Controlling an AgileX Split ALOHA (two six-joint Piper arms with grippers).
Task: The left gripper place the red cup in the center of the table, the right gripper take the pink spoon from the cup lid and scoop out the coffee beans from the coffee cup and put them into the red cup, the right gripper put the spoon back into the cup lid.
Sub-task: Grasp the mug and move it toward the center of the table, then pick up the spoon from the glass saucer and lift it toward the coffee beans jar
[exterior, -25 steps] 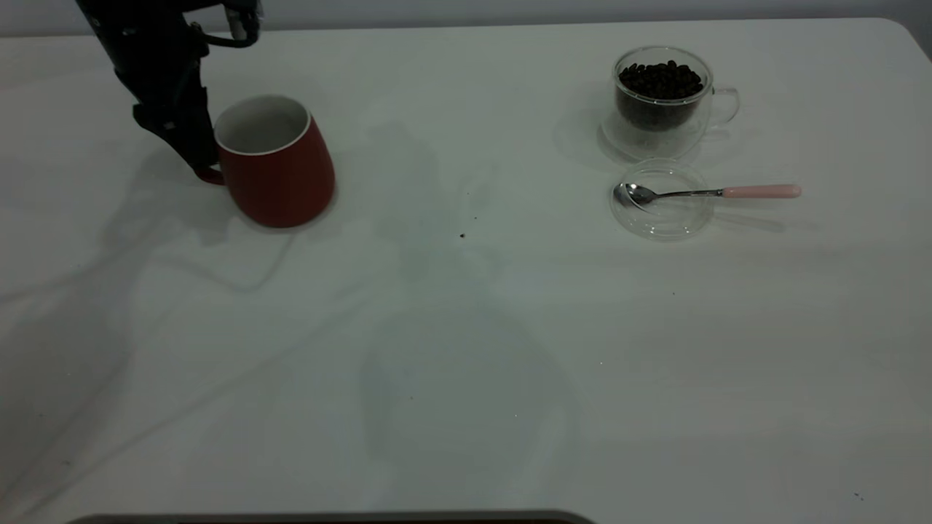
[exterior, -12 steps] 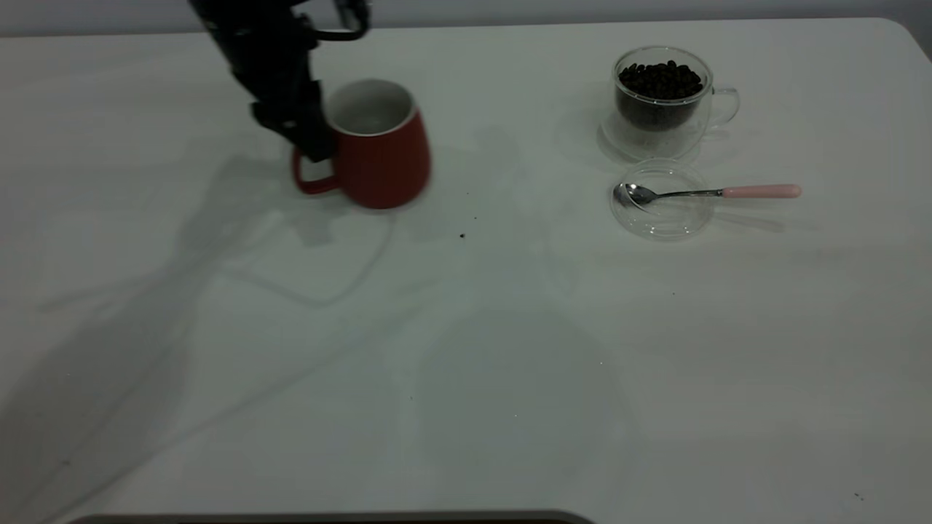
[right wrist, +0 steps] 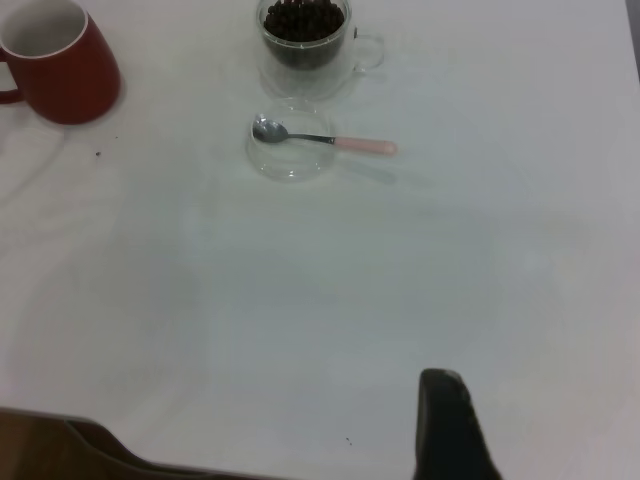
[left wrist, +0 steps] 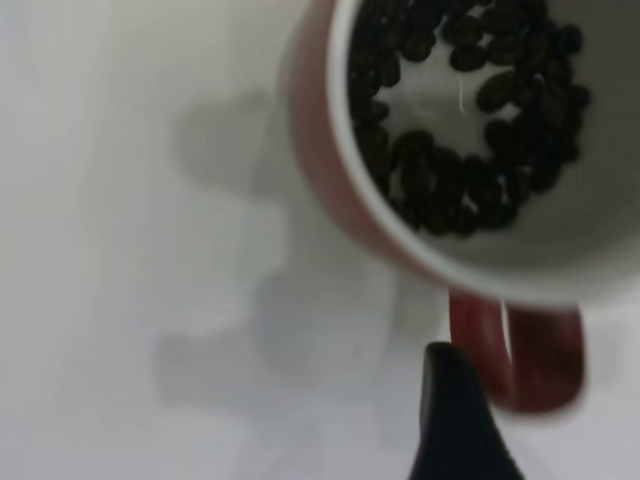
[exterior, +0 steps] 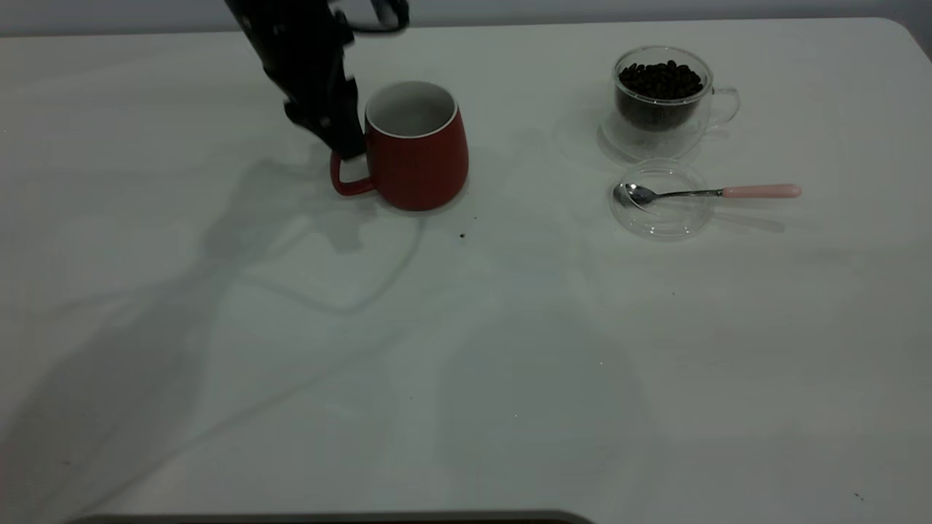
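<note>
The red cup (exterior: 419, 156) stands left of the table's centre, handle toward my left gripper (exterior: 346, 149), which is shut on that handle (left wrist: 520, 350). The left wrist view looks down into the cup, where coffee beans (left wrist: 470, 120) lie on the white bottom. The glass coffee cup (exterior: 661, 98) full of beans stands at the back right. In front of it lies the clear cup lid (exterior: 661, 211) with the pink spoon (exterior: 710, 192) bowl-down in it, pink handle pointing right. My right gripper (right wrist: 445, 425) hangs high over the near table, far from the spoon (right wrist: 325, 140).
Two small dark specks (exterior: 461, 235) lie on the white table (exterior: 466, 364) just right of the red cup. A dark edge (exterior: 328, 518) runs along the near side. The table's rounded back right corner is well to the right of the glass cup.
My left gripper has carried the red cup from the far left toward the table's centre. The glass cup, lid and spoon have not moved.
</note>
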